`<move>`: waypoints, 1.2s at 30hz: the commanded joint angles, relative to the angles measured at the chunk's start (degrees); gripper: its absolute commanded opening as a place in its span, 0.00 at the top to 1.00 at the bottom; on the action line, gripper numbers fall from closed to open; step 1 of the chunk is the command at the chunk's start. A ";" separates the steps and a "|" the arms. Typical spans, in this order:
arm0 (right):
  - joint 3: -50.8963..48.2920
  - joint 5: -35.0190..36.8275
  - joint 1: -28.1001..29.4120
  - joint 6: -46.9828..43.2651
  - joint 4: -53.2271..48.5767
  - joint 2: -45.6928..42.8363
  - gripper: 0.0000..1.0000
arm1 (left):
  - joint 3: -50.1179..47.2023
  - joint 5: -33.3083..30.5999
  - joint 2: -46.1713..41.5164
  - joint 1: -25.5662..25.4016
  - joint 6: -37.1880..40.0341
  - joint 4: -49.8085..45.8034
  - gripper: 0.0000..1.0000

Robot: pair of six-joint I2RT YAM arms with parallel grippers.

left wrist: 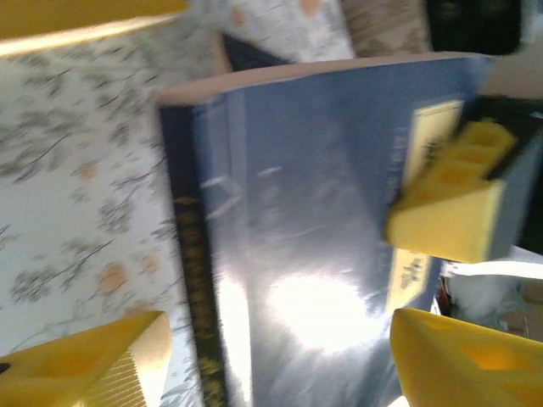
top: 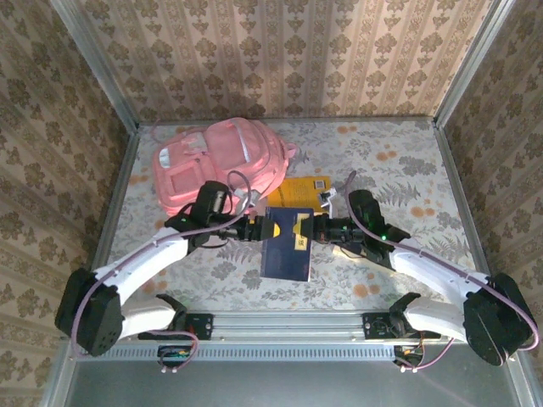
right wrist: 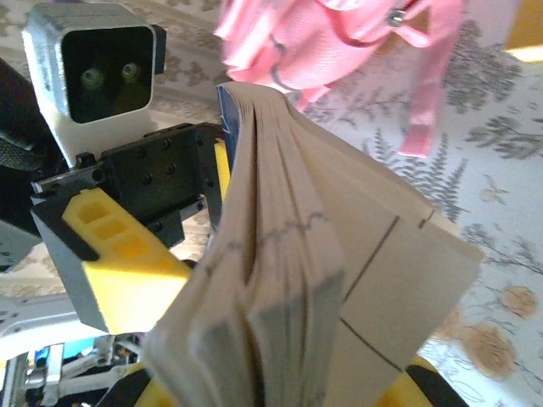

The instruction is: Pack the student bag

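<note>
**Blue book gripped near the bag**

The student bag is seen at the far left of the table, with a flat yellow item just beside it. A blue book is pinched at its page edge by the right gripper. The left gripper is spread wide around its spine.

Both arms reach forward and fold inward, wrists facing each other over the middle. Left arm is stretched low with its elbow out left. The left gripper has jaws apart, straddling one edge of the book, probably not touching; the wrist view is blurry. Right arm mirrors it, with the right gripper clamped on the book's opposite edge.
</note>
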 commanded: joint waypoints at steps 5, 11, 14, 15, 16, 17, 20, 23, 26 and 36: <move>2.79 -4.46 -0.05 3.68 8.70 -3.75 0.88 | -1.16 7.82 -2.83 -2.58 -4.82 11.02 0.46; 4.10 -4.60 0.00 1.56 5.01 -4.32 0.88 | -0.80 7.58 -3.99 -3.24 -3.66 11.21 0.78; 4.16 -4.05 0.00 0.21 3.38 -4.94 0.88 | -0.62 7.53 -5.03 -2.64 -3.32 11.03 0.90; 4.11 -3.82 0.02 -0.16 2.99 -5.22 0.88 | -0.63 7.58 -5.34 -2.46 -3.32 11.10 0.95; 4.13 -3.63 0.02 -0.42 2.78 -5.47 0.88 | -0.63 7.60 -5.66 -2.35 -3.24 11.23 1.00; 4.10 -3.42 -0.04 -0.79 2.56 -5.76 0.87 | -0.63 7.70 -5.87 -2.27 -3.38 11.69 1.00; 4.12 -1.27 0.00 -2.13 0.67 -7.31 0.53 | -0.63 7.09 -6.95 -2.26 -4.04 13.05 1.00; 3.04 3.33 0.02 -3.25 -0.49 -10.31 0.30 | -0.96 3.50 -9.25 -2.09 -5.62 15.51 1.00; -0.58 8.29 0.20 -0.62 4.75 -13.62 0.14 | -0.98 -2.71 -11.62 -2.08 -7.47 18.33 1.00; -7.41 23.79 7.85 8.65 25.86 -14.17 0.04 | -3.52 -29.76 -15.06 -4.80 -17.52 37.00 1.00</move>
